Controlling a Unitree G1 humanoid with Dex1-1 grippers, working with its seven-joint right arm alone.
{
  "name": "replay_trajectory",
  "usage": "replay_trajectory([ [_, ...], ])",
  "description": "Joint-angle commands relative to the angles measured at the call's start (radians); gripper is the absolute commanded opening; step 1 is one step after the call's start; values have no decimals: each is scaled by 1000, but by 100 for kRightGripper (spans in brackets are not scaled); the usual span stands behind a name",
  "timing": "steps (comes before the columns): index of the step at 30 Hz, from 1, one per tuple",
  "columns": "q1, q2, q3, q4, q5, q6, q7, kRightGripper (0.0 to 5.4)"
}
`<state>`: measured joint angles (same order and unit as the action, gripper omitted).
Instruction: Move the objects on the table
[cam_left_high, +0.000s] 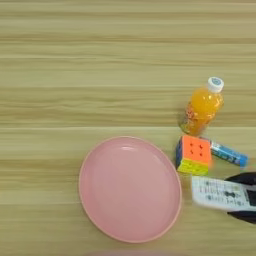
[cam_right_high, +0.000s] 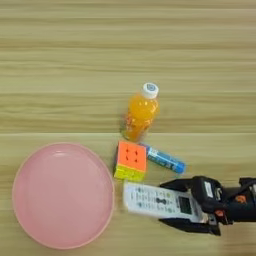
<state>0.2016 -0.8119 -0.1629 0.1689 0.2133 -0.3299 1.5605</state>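
White plastic made up the remote control (cam_right_high: 159, 201), and it looked light, rigid and smooth-skinned, so a pinch across its narrow width seemed the sensible hold; its slick case would probably slide if squeezed only at the very tip. The right gripper (cam_right_high: 192, 209) had it that way: one black finger lay along the far edge of the remote's right end and the other along the near edge, the two spread just wide enough to clamp the case between them. About half of the remote stuck out past the fingertips toward the robot's left, so I judged the held end carried a long lever and the free end could droop or twist.

Its long axis ran nearly left to right across the table (cam_right_high: 75, 60), tilted slightly so the free end sat a touch farther away than the gripped end. That free end pointed at the pink plate (cam_right_high: 62, 195), coming close to its rim without clearly touching it.

Just beyond the far finger, the puzzle cube (cam_right_high: 131, 160) sat near the remote's free end, orange face up. The blue tube (cam_right_high: 165, 159) lay beyond the fingers too, angled, one end close to the cube. Farther still stood the orange juice bottle (cam_right_high: 141, 112), white cap leaning away; it looked rounder and heavier, more apt to roll if bumped.
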Motion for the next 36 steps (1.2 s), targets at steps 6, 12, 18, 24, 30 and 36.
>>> replay_trajectory([
  [6,-54,-64,33,40,-51,-43,-57,291],
  [12,-88,-44,77,94,-76,-52,-76,291],
  [18,-127,-17,130,156,-93,-37,-105,290],
  [24,-135,-11,155,169,-89,-37,-116,332],
  [30,-127,-18,144,128,-27,-4,-92,394],
  [36,-130,-28,119,115,13,7,-80,459],
])
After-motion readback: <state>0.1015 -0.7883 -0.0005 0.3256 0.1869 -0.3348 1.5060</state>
